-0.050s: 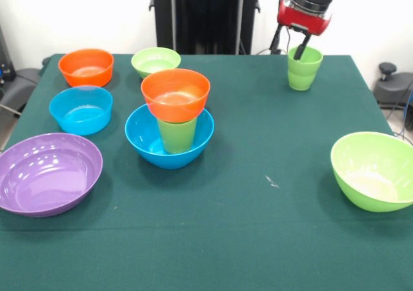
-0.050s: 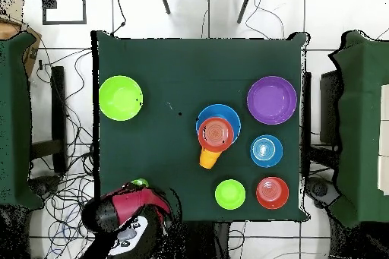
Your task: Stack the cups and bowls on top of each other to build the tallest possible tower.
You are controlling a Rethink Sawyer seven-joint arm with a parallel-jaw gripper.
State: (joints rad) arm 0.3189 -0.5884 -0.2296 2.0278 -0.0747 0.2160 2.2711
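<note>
At the table's far right corner my gripper comes down onto a green cup. It is open over the cup's rim, with one finger inside. The cup stands upright on the cloth. In the overhead view only a sliver of this green cup shows beside the red arm. The tower stands left of centre: a blue bowl holds an upright green cup, and an orange bowl sits on that cup.
Loose bowls lie left of the tower: an orange bowl, a small lime bowl, a light blue bowl and a big purple bowl. A large lime bowl sits at the right edge.
</note>
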